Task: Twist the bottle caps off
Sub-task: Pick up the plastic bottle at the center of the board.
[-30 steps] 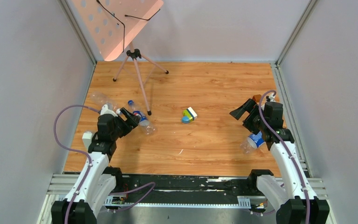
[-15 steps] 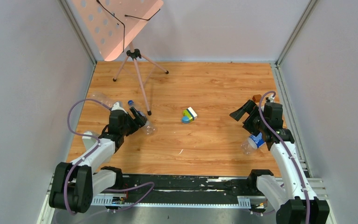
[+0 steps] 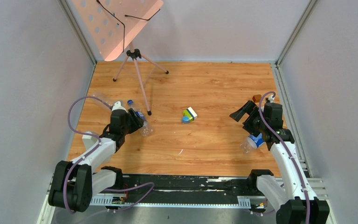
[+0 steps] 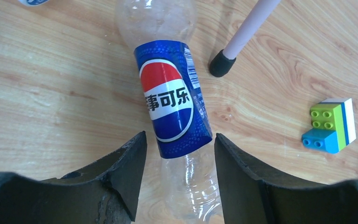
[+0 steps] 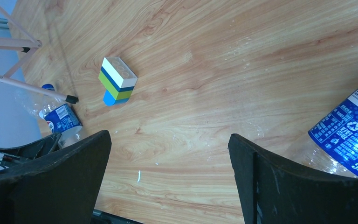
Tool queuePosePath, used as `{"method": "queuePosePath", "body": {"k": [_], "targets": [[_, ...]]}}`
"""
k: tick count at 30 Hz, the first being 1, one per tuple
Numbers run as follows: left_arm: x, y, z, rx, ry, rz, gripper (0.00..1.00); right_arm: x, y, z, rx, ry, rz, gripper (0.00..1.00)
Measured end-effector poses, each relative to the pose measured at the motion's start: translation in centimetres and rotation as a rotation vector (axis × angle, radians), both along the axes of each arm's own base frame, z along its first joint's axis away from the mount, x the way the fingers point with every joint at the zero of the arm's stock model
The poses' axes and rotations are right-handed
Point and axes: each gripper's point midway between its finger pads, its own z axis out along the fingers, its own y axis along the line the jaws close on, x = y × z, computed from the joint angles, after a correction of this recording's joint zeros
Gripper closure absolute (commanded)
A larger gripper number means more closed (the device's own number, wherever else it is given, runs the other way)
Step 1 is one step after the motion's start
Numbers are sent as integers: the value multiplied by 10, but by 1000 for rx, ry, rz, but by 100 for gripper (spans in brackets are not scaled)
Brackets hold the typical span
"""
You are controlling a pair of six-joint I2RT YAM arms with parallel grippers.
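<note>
A clear bottle (image 4: pixel 175 105) with a blue wrap label lies on the wooden table, also seen in the top view (image 3: pixel 142 125). Its dark blue bottle cap (image 3: pixel 130 101) points to the back of the table. My left gripper (image 4: pixel 179 140) is open and straddles the bottle's clear lower part, with a narrow gap at the left finger. A second labelled bottle (image 3: pixel 253 141) lies by my right arm, its label (image 5: pixel 349 133) at the right wrist view's edge and its cap hidden. My right gripper (image 5: pixel 168 136) hangs wide open over bare wood. An unlabelled bottle (image 3: pixel 100 99) lies far left.
A music stand's tripod (image 3: pixel 135 70) stands at the back left, one rubber foot (image 4: pixel 221 65) just right of the held-around bottle. A blue-yellow-green-white toy block cluster (image 3: pixel 189 114) sits mid-table. A small brown cube (image 3: pixel 257 98) lies near the right wall.
My left arm has reached forward and come down over the labelled bottle, and its jaws have narrowed around it. The right arm has not moved.
</note>
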Motion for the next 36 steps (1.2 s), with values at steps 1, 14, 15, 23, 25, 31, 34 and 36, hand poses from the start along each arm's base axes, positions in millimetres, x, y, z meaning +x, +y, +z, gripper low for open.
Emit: {"method": "queuePosePath", "body": {"k": [1, 14, 15, 23, 25, 31, 34, 36], "targets": [[-2, 1, 0, 6, -2, -2, 39, 0, 0, 0, 0, 1, 0, 1], [-21, -7, 9, -3, -19, -83, 35, -3, 0, -6, 1, 30, -1, 1], [-23, -8, 7, -8, -6, -93, 28, -3, 0, -6, 1, 33, 0, 1], [-25, -11, -4, -10, 64, -104, 16, -3, 0, -11, 1, 55, 0, 0], [-22, -10, -5, -3, 76, -98, 18, -3, 0, -12, 1, 57, 0, 0], [-13, -9, -16, 18, 120, -89, 34, -4, 0, -13, 0, 61, 0, 0], [-10, -11, -18, 14, 122, -96, 46, -4, 0, -14, -1, 68, 1, 0], [-9, -11, -17, 11, 118, -100, 49, -3, 0, -16, -2, 73, 1, 0]]}}
